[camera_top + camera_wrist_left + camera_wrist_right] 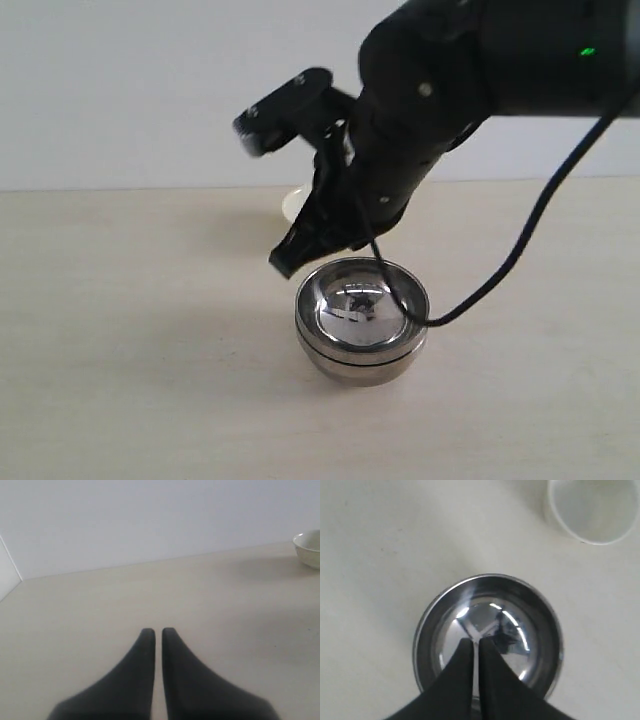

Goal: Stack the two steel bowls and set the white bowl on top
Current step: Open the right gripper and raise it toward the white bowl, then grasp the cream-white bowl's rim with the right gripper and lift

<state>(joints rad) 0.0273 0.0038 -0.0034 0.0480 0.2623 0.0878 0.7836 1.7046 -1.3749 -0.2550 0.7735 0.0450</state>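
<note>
Right claw (476, 644), matte black, tips together and empty, over nested mirror-bright round steel bowls (540, 630)

Table (120, 380): pale beige top with faint grain, meeting a plain light wall at the back. I see two items standing on it. Steel bowls (362, 345): nested as one stack, mouths up, near the middle; only the lower one touches the top. White bowl (309, 547): upright, behind the stack and apart from it, closer to the wall; mostly hidden in my exterior view.
</note>
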